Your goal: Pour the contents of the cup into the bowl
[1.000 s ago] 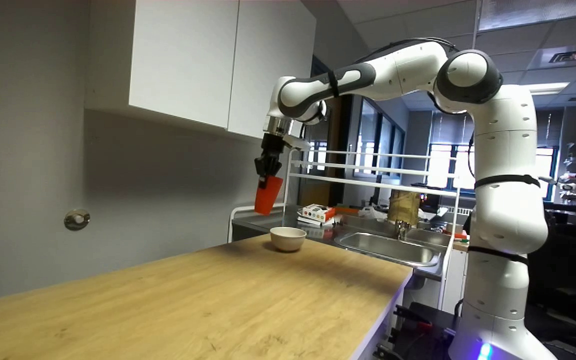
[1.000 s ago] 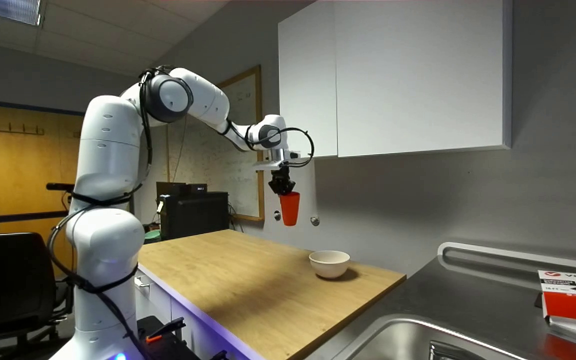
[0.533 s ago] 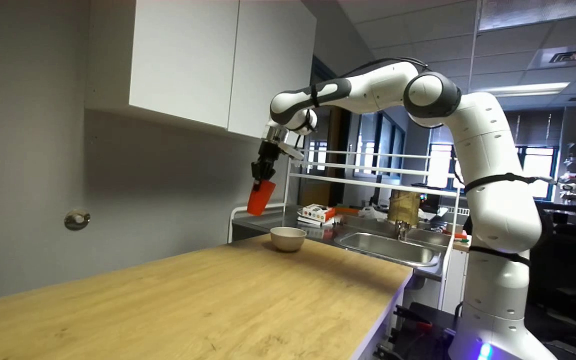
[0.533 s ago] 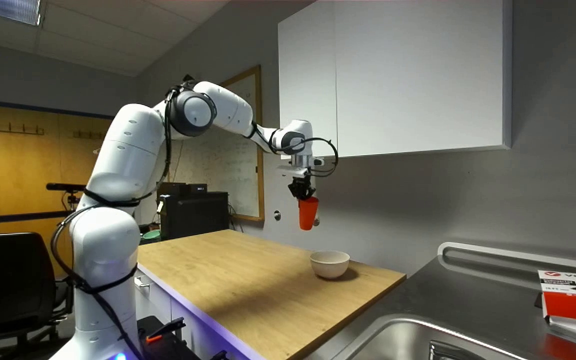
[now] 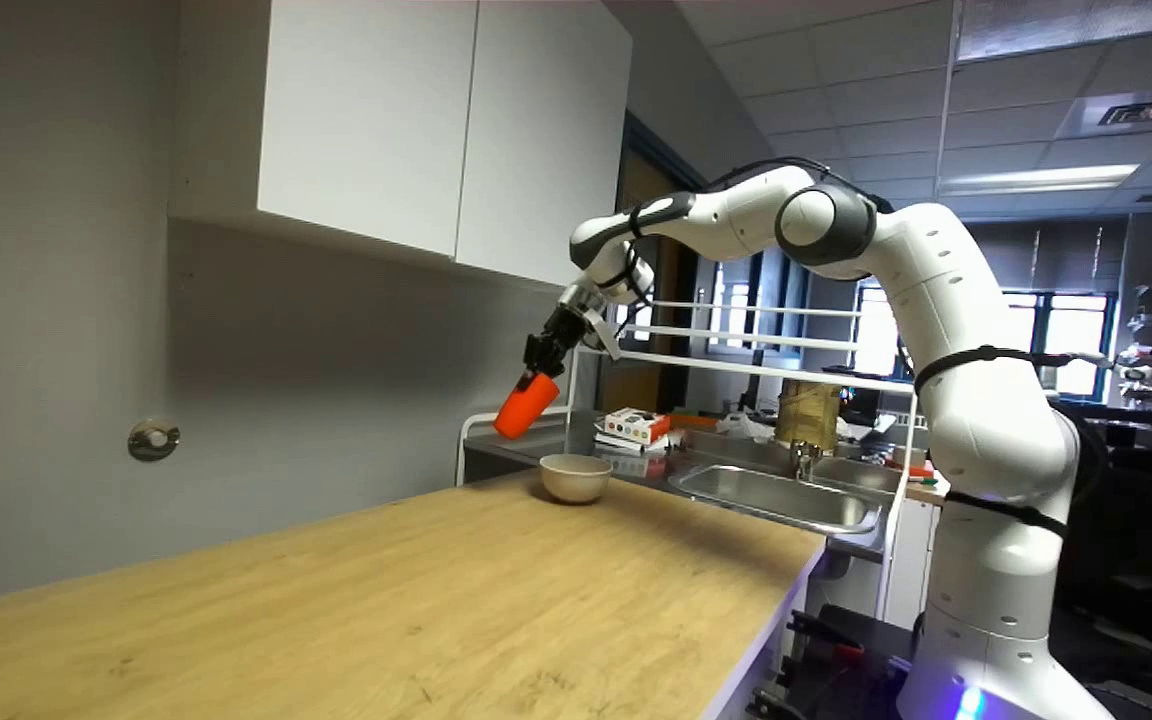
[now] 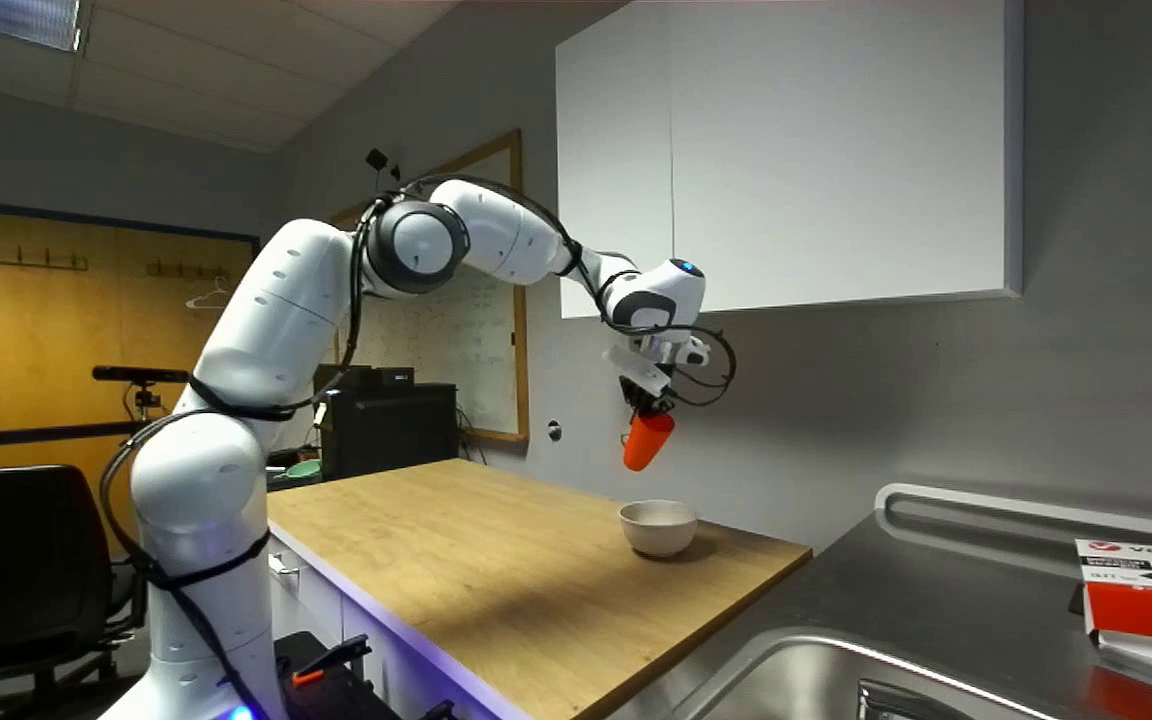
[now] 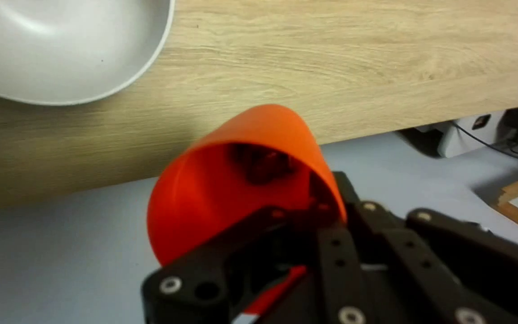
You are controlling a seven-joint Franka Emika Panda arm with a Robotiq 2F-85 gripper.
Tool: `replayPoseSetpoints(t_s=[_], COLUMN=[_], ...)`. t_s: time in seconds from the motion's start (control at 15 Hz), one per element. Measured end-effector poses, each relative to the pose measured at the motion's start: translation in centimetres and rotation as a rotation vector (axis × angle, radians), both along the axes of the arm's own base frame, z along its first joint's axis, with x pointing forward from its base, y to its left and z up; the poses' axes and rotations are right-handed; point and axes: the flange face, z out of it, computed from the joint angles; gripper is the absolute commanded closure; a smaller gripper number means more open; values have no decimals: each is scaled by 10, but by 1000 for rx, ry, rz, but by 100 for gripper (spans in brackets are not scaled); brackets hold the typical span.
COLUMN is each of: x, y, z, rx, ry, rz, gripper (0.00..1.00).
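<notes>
The red-orange cup (image 5: 526, 405) hangs in the air, tilted, its base pointing down and toward the wall. It also shows in an exterior view (image 6: 648, 443) and in the wrist view (image 7: 187, 202). Something dark lies deep inside it; what it is I cannot tell. My gripper (image 7: 326, 195) is shut on the cup's wall at the rim, one finger inside and one outside. The pale bowl (image 5: 576, 480) stands upright on the table, below the cup and apart from it. In the wrist view the visible part of the bowl (image 7: 61, 54) holds only a tiny dark speck.
The wooden table (image 5: 386, 600) ends just past the bowl, beside a dark counter with a sink (image 6: 796, 680). White cabinets (image 5: 366, 120) hang above, near the arm. A grey wall (image 6: 786, 430) stands behind the bowl. Boxes (image 5: 636, 426) lie on the counter.
The arm has reached farther out and lower. The cup has moved nearer to above the bowl and tilted more, still in the gripper. The bowl has not moved.
</notes>
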Motion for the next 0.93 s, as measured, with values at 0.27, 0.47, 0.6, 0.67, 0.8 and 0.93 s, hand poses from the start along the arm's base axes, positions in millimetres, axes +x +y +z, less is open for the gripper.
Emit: replayPoseSetpoints(t_s=[0.27,0.47,0.6,0.67,0.8,0.93], x=[-6,-9,-12,-13,-17,-23], y=[-43,-56,-57,-56,-53,-51], z=[-35,-63,-80,-88,-101,-115], rx=[174,295,370,404,463,515], ry=[-22,-34,-46,-52,-61,-77], rz=[-24,-38,-46,-49,-54,-66], gripper=[99,99,99,99,99,99])
